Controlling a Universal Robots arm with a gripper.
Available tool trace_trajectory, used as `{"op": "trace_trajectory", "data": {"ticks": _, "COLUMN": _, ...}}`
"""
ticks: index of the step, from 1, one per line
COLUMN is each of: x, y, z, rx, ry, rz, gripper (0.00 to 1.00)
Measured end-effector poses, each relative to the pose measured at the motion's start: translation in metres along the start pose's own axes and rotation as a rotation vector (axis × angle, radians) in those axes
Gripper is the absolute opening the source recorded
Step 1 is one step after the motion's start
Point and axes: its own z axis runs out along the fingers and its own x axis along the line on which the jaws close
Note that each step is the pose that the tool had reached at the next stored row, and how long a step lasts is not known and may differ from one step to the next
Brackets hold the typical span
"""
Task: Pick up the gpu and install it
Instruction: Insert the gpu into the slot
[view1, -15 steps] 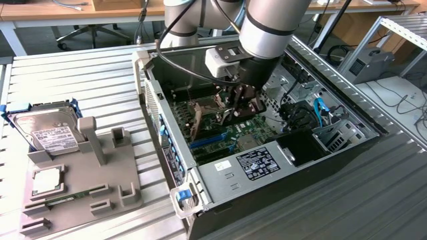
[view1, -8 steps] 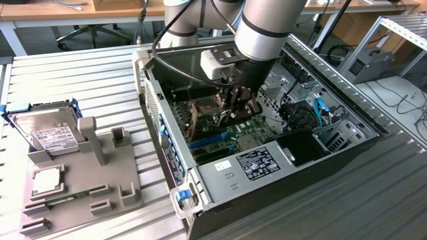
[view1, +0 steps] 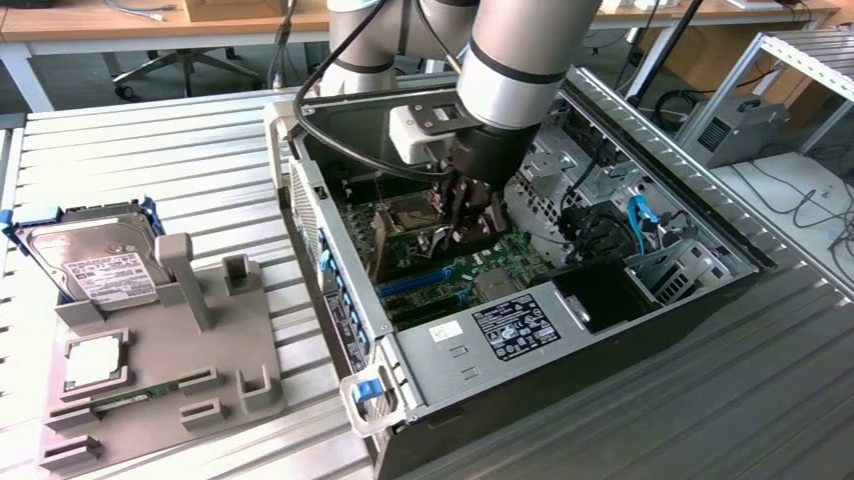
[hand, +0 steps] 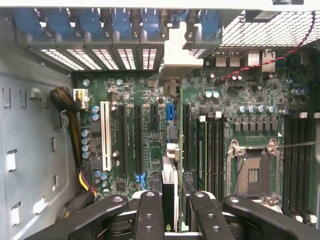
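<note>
1. The gpu (view1: 461, 205), in the exterior view, hangs on edge inside the open computer case (view1: 694, 290), a thin dark card pinched in the pincer (view1: 467, 222) just above the green motherboard (view1: 461, 270). The arm (view1: 527, 60) reaches down into the case from above. The case lies on its side on the slatted metal bench (view1: 160, 150), its labelled power supply (view1: 514, 330) at the near end.

2. Still in that view, a grey holder tray (view1: 200, 350) sits on the bench to the exterior view's left of the case, well apart from the pincer. A silver labelled hard drive (view1: 94, 260) stands propped at the tray's far end – and a small green memory stick (view1: 127, 402) lies in a slot near its front.

3. In the wrist view, the pincer's dark fingers (hand: 149, 210) close on the gpu (hand: 169, 195) from both sides (the card is seen edge-on, running away from the camera). Its pale metal end bracket (hand: 180, 52) reaches the rear slot openings (hand: 120, 57) of the case, under a row of blue latches (hand: 90, 22).

4. The card lines up among the long expansion slots (hand: 137, 140) of the motherboard (hand: 150, 95); whether it is seated I cannot tell. The empty processor socket (hand: 252, 170) lies to one side, a white slot (hand: 105, 135) to the other.
</note>
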Motion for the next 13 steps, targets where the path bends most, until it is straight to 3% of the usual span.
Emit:
{"op": "trace_trajectory", "data": {"ticks": 7, "x": -0.005, "y": 0.0084, "z": 0.0105, "rx": 0.0005, "ry": 0.0107, "rz": 0.005, "gripper": 0.26}}
{"op": "trace_trajectory", "data": {"ticks": 13, "x": -0.006, "y": 0.0210, "z": 0.0224, "rx": 0.0009, "ry": 0.0141, "rz": 0.011, "gripper": 0.26}}
